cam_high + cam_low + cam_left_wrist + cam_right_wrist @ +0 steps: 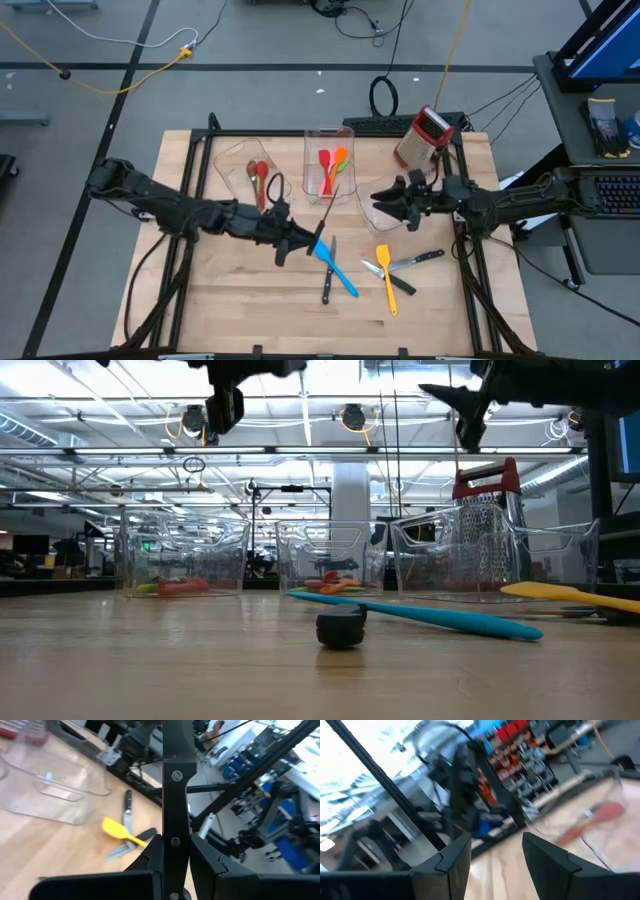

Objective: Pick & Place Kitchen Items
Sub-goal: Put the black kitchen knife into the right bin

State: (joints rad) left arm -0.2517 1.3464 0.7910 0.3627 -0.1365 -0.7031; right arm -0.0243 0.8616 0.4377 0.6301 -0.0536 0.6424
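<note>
two arms met over the table's middle in the high view: the left gripper (pixel 300 243) had clamped a black-handled knife (pixel 327 216), lifted clear, likely for binning; a blue spatula (pixel 336 268) lay beneath. left wrist view: fingers (pixel 150 855) pinched the handle. right wrist view: right gripper (pixel 496 851) gaped empty.

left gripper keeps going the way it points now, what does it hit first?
Probably nothing close by. The left gripper, shut on a black-handled knife, points across the table past the right arm, on its front side; heights unclear.
</note>
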